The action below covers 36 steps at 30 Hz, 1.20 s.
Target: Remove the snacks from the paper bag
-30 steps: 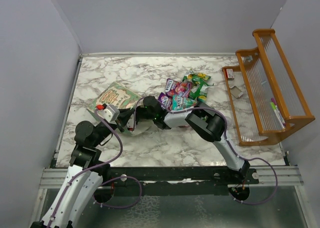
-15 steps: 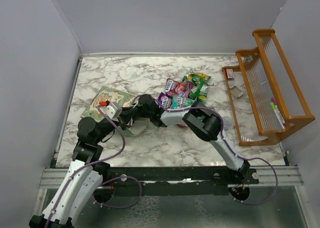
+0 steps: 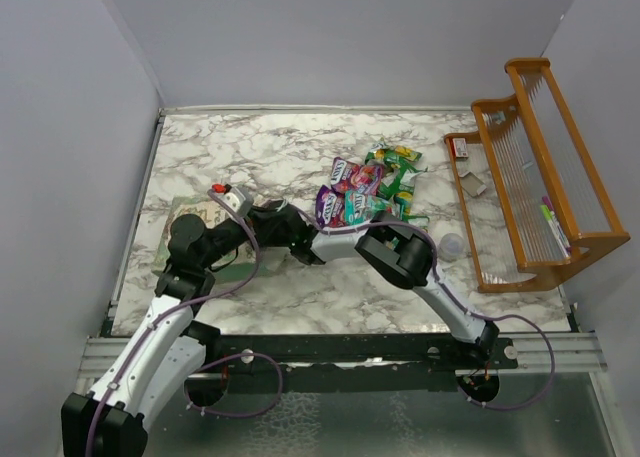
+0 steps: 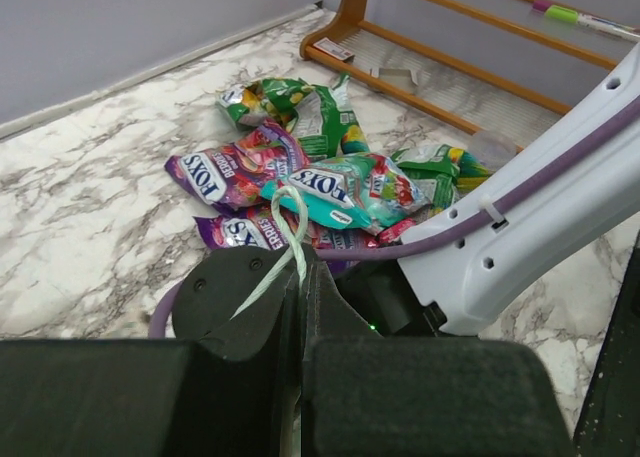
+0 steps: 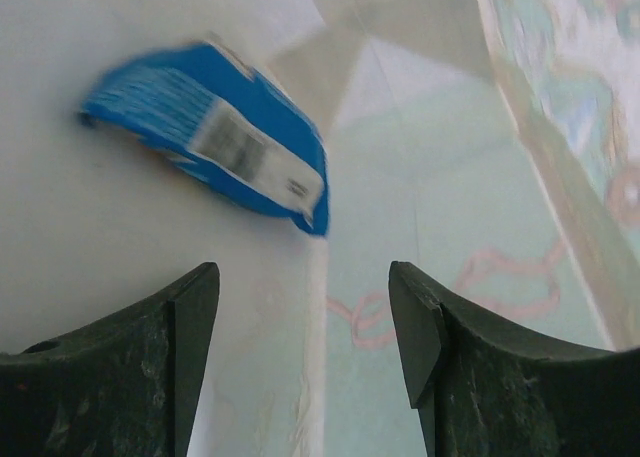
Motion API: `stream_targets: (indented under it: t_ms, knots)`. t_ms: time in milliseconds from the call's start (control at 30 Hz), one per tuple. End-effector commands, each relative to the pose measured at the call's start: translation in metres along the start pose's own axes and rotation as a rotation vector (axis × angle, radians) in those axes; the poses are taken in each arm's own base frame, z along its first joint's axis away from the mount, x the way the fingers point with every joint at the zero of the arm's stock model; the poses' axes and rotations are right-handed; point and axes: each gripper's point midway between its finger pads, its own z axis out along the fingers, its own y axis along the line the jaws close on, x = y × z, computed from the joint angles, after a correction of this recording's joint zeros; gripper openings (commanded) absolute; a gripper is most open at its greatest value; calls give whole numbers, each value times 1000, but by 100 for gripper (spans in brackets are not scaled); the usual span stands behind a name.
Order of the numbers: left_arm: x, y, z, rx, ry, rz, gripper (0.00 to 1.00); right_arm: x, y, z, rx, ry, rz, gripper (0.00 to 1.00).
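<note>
The pale-green paper bag lies at the table's left, mostly covered by my left arm. My left gripper is shut on the bag's thin pale-green string handle. In the right wrist view I look into the bag's cream inside. My right gripper stands open there with nothing between its fingers. A blue snack packet lies just beyond them, not touched. Several purple, pink, teal and green snacks lie piled on the marble outside the bag.
An orange wooden rack stands along the right edge. A small translucent cup sits in front of it, close to my right arm's elbow. Grey walls close off the left and back.
The bag has shifted left and nearer. The right arm has followed left, deeper into the bag, and its jaws have spread a little wider.
</note>
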Motion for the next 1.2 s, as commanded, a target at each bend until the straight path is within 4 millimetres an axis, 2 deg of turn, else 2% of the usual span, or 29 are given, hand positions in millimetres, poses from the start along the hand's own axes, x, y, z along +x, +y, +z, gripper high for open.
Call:
stream_targets:
  t_ms: [0, 100, 200, 467, 733, 900, 1033, 1100, 1167]
  knots:
    - [-32, -20, 6, 111, -80, 9, 0, -10, -7, 14, 66, -20, 21, 69]
    - [-37, -20, 11, 119, -77, -13, 0, -17, 0, 19, 58, -46, -21, 67]
    - [-40, -8, 19, 66, -53, -62, 0, -30, 2, 19, 75, -84, -68, 67]
    - [-43, 23, 21, -107, -14, -72, 0, -39, 7, -7, 106, -98, -88, 67]
    - [-34, 31, 28, -107, 56, -19, 0, -56, 10, -18, 76, -163, -144, 65]
    - [-34, 25, 30, -70, 60, -19, 0, -69, 22, -14, -5, -236, -186, 54]
    - [-31, 22, 29, -62, 48, -46, 0, -70, 24, -5, -32, -256, -198, 34]
    - [-30, 22, 28, -63, 48, -57, 0, -64, 16, 0, 2, -222, -172, 25]
    - [-29, 21, 25, -67, 51, -55, 0, -52, -6, -2, 93, -164, -122, 17]
